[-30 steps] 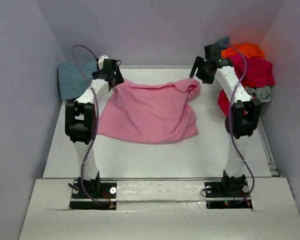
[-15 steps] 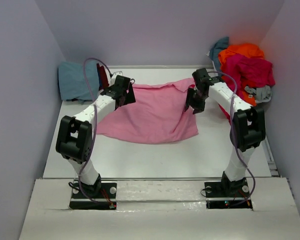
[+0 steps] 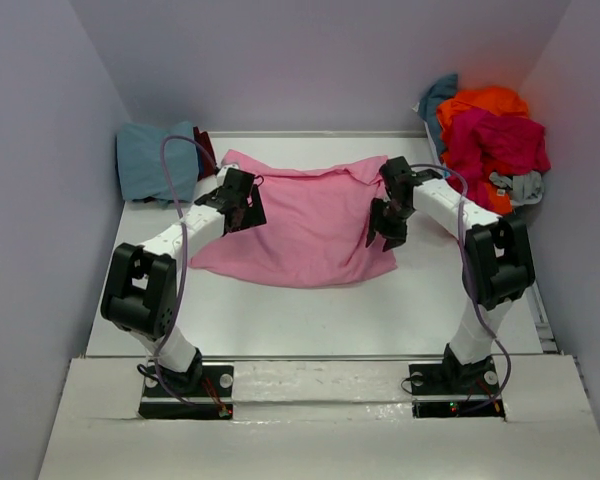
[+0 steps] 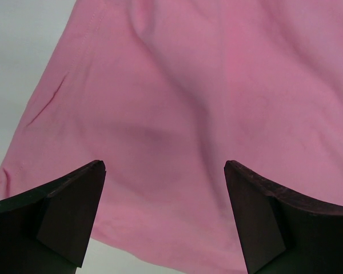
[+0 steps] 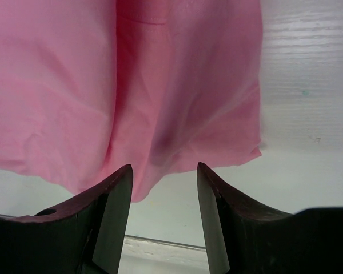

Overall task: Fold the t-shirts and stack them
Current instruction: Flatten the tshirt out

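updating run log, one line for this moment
pink cloth t-shirt spread out | left gripper open above it | right gripper open above it

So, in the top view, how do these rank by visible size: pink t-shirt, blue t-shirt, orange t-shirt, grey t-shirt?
1. pink t-shirt, spread out on the table.
2. blue t-shirt, folded at the far left.
3. orange t-shirt, partly hidden, so its true size is unsure.
4. grey t-shirt, only a scrap shows.

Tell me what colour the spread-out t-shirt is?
The t-shirt is light pink; the top external view shows it best.
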You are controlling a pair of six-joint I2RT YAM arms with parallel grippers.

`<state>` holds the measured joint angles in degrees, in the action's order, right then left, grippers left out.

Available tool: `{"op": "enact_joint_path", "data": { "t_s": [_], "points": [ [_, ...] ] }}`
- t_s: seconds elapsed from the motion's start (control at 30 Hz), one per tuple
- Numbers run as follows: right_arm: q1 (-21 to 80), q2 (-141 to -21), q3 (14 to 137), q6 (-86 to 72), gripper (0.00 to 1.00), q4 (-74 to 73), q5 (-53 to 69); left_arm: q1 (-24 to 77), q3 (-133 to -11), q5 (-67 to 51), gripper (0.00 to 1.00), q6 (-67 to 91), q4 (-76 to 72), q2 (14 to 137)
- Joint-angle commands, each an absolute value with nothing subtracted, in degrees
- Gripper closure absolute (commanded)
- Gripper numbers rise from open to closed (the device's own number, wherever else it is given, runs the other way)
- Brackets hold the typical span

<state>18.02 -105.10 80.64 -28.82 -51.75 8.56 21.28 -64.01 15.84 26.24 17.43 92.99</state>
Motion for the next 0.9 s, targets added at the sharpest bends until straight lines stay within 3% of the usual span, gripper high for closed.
{"op": "enact_joint_path", "data": {
  "t_s": [0.0, 0.27, 0.37, 0.87],
  "points": [
    [19.8, -104.7, 79.9, -29.7, 0.46, -49.6, 10.1, 21.4, -62.5, 15.4, 0.03, 27.1, 16.8, 91.3],
    [21.4, -105.9, 80.4, -29.8, 0.46, -49.9, 10.5, 21.4, -60.7, 14.0, 0.03, 27.5, 16.5, 91.4],
    [21.4, -105.6, 80.6, -29.8, 0.53, -51.1, 10.5, 21.4, -59.7, 13.2, 0.03, 27.5, 16.2, 91.1],
    [22.0, -103.2, 75.7, -30.7, 0.52, -51.0, 8.4, 21.4, -56.4, 11.1, 0.03, 27.3, 14.9, 92.2]
  ]
}}
